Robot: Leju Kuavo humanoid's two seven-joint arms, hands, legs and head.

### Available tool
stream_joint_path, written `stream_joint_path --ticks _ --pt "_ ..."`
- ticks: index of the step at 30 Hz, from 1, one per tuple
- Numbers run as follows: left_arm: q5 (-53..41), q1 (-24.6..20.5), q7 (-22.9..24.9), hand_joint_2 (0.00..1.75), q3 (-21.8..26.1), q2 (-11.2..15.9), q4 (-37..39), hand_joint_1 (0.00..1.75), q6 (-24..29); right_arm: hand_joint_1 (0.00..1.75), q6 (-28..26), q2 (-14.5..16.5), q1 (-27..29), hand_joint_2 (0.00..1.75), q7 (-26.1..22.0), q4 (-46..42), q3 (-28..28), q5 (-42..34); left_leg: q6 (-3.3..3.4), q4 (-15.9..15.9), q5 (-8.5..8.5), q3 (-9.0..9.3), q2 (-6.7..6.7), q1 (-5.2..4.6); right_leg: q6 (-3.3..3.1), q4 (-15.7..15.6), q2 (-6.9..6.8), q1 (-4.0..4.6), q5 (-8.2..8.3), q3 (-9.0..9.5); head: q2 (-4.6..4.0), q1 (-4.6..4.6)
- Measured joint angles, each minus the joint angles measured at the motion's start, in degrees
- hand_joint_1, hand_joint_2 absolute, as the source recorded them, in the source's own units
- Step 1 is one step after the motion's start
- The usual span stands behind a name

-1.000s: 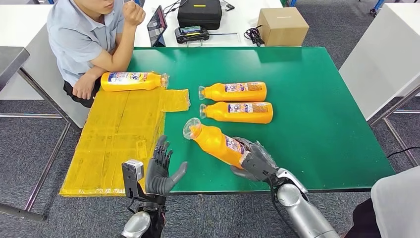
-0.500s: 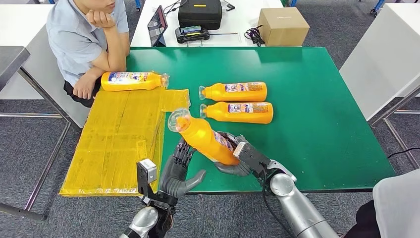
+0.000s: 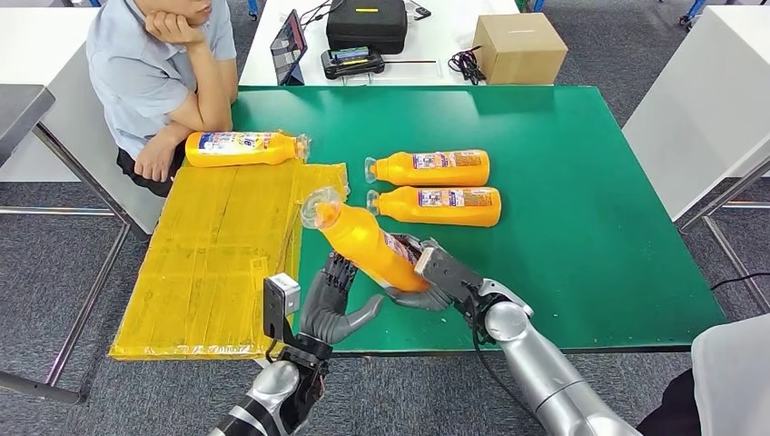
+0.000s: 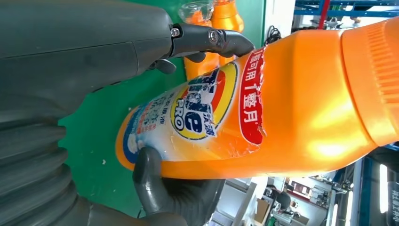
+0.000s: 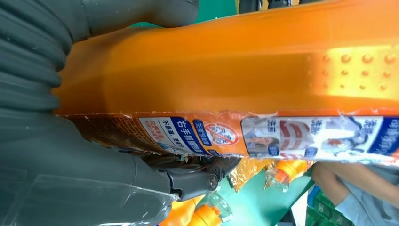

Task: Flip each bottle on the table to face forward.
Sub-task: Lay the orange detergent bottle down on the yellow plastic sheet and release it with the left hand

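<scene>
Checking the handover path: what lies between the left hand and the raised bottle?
Nothing: in the head view the left hand is right beside the raised bottle.

We see green table (image 3: 581, 182) w/ mat (image 3: 209, 263) over its left part. One bottle (image 3: 243, 148) lies at mat's far edge, just by seated person (image 3: 150, 73). Two bottles lie side by side mid-table, far one (image 3: 429, 168) behind near one (image 3: 436, 206). Held bottle (image 3: 368, 245) sits tilted above near edge, btw left hand (image 3: 329, 304) & right hand (image 3: 427, 277). Behind: cardboard box (image 3: 518, 45), black case (image 3: 366, 23), tablet (image 3: 288, 45)
</scene>
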Motion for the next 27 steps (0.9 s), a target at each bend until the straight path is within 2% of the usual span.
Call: stream_joint_path --ticks 27 --pt "2.4 -3.03 -1.09 1.75 2.28 -2.15 2.06 0.0 -0.27 1.75 1.47 0.64 -1.17 1.75 -0.98 2.8 4.09 -0.3 0.0 0.0 0.0 -0.02 0.0 0.0 0.0 0.0 0.0 0.0 0.0 -0.02 0.0 -0.01"
